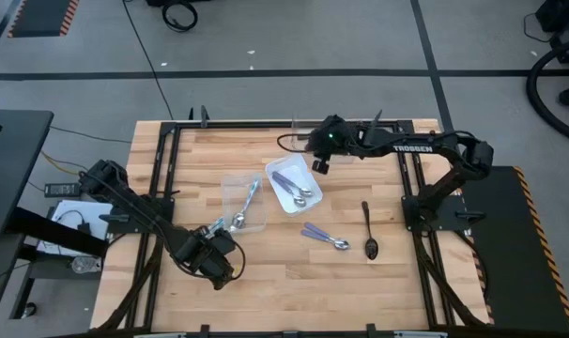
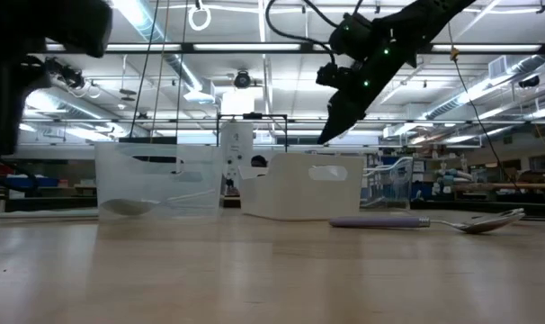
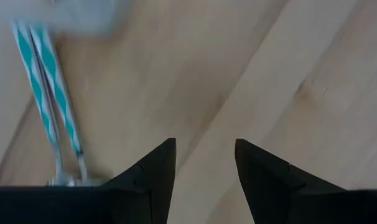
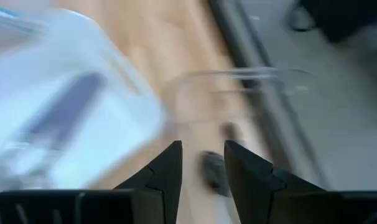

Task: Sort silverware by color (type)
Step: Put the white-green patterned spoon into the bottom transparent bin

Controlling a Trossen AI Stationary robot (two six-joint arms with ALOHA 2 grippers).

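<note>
From above, my right gripper point(image 1: 319, 165) hangs empty over the far edge of the white bin point(image 1: 308, 170) holding purple spoons point(image 1: 292, 186); the two loose purple spoons point(image 1: 324, 237) lie nearer, and the black spoon point(image 1: 370, 233) points near-to-far at their right, all closer to this arm. My left gripper point(image 1: 221, 265) sits low near a clear bin point(image 1: 230, 188) with a blue spoon point(image 1: 249, 202). Level with the table, a purple spoon point(image 2: 425, 221) lies flat right of the bins; both wrist views show my fingers parted, empty.
</note>
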